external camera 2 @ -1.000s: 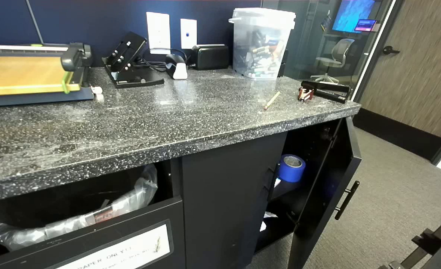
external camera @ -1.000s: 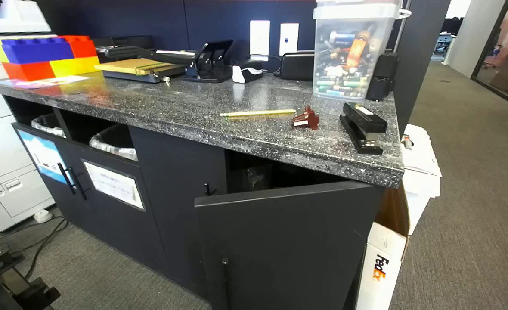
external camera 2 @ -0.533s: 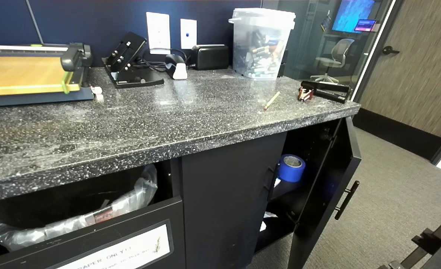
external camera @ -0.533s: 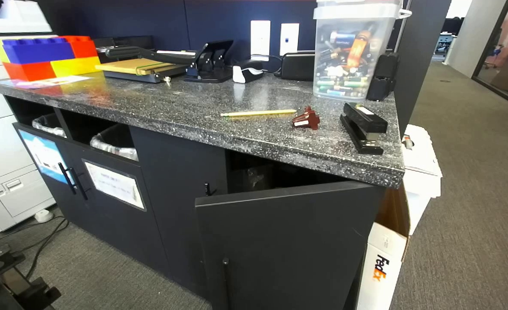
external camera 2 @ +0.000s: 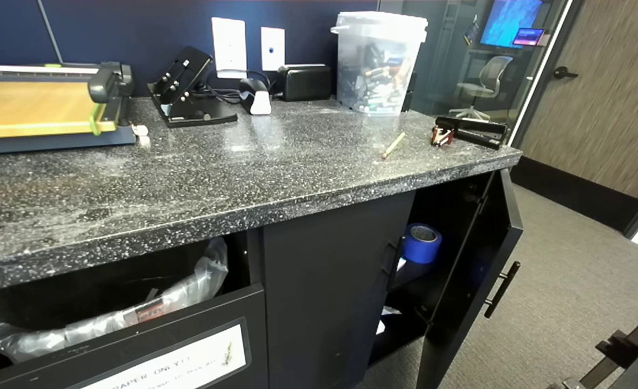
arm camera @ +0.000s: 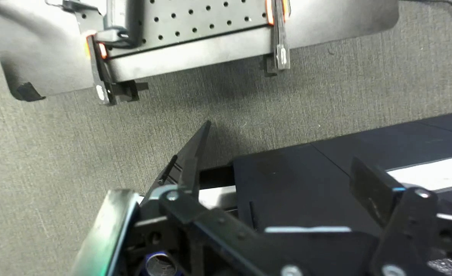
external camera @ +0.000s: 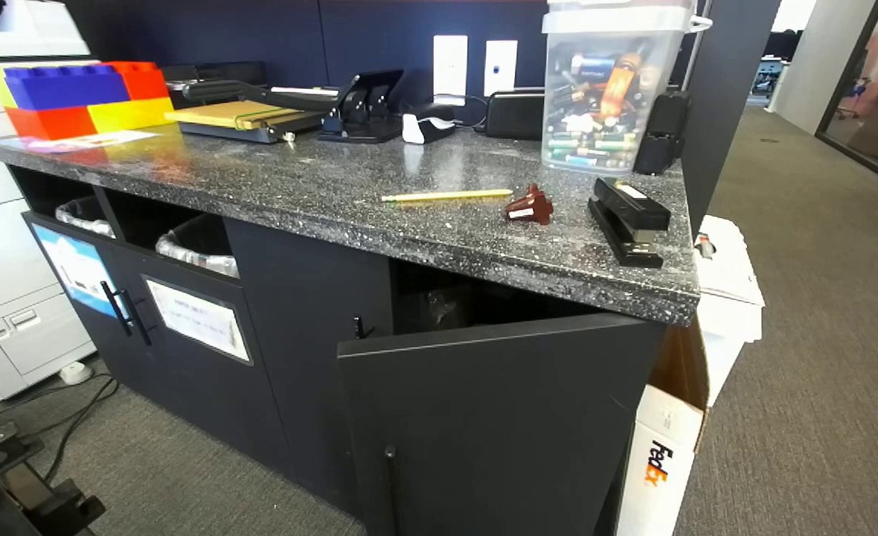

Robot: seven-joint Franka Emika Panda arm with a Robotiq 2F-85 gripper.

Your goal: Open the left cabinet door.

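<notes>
The left cabinet door (external camera: 305, 327) is closed, beside the open right door (external camera: 498, 432); inside the cabinet (external camera 2: 454, 216) sits a roll of blue tape (external camera 2: 421, 253). Farther left, two bins (external camera: 201, 231) carry plastic liners (external camera: 197, 258). On the table (external camera: 320, 179), far right, a clear tub (external camera: 595, 41) holds jumbled small items (external camera: 595, 126). The hand (arm camera: 275, 170) has its fingers (arm camera: 369, 188) spread wide apart.

Left cabinet door (external camera 2: 324, 286) closed, right door (external camera 2: 473, 281) open
</notes>
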